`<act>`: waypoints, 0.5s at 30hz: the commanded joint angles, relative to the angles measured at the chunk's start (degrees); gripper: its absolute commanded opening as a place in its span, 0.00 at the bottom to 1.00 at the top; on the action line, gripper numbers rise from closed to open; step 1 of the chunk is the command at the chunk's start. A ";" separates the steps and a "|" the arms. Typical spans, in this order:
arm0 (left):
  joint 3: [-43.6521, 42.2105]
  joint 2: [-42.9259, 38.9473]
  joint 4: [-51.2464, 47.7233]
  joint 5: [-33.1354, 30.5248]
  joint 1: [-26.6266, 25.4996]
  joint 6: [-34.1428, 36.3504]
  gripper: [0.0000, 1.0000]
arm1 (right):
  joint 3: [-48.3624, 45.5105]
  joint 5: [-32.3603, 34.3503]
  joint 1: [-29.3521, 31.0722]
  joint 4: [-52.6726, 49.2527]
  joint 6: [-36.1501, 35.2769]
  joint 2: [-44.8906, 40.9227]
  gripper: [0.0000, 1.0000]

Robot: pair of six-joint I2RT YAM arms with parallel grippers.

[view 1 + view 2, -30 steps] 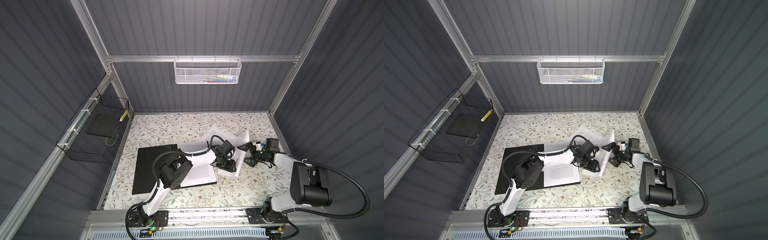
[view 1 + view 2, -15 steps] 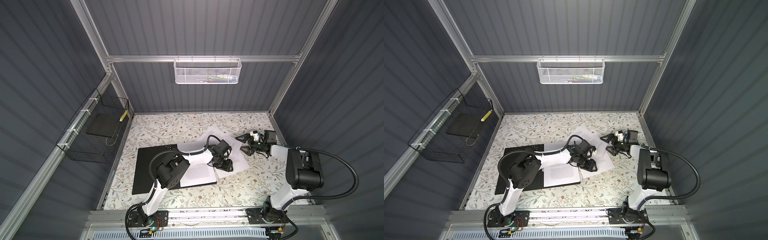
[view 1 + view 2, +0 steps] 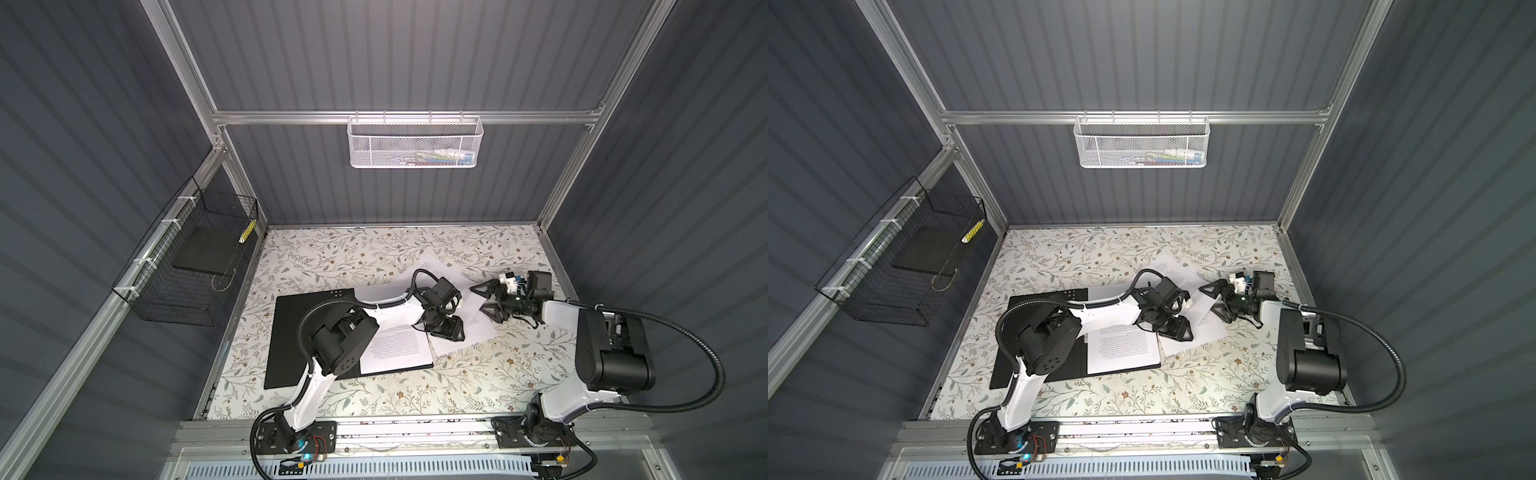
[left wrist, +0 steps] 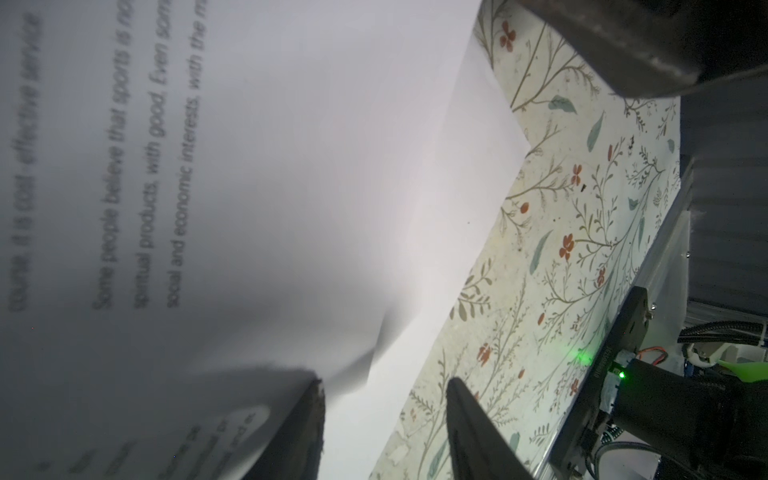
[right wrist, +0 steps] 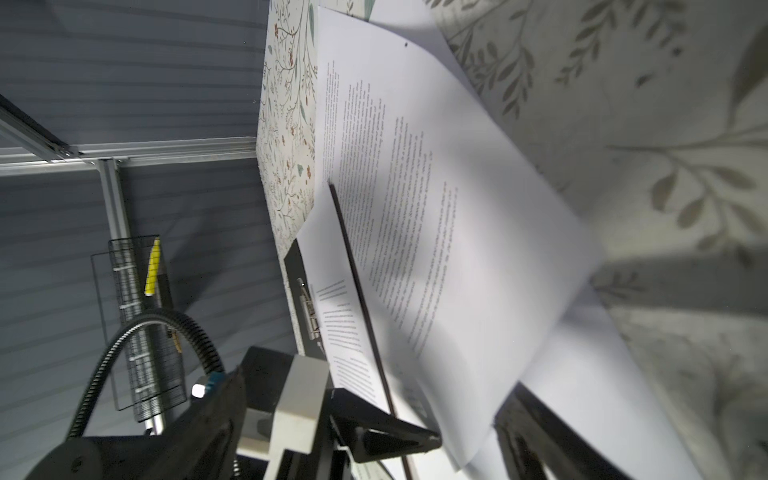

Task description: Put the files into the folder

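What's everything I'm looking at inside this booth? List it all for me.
table: one, floral-patterned, the booth's floor.
folder: one, black inside, open, left-centre of table.
filed sheet: one seen, white with text, on folder's right half.
loose sheets: at least two, white, overlapping just right of folder.
mesh basket: one, white, back rail; contents too small to name.
wire basket: one, black, left wall.
slab: one, dark grey, in wire basket.
yellow item: one, in wire basket.
left gripper: black, open, over loose sheets.
right gripper: black, open, at their right edge.
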 commanded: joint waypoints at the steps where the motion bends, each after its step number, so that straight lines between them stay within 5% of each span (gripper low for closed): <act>1: -3.48 5.82 -9.19 -5.37 0.99 1.05 0.49 | 0.26 3.43 0.65 1.99 0.90 1.74 0.77; 15: 0.09 4.52 -10.00 -2.01 0.97 1.66 0.50 | -1.52 7.83 2.53 8.00 6.67 2.32 0.02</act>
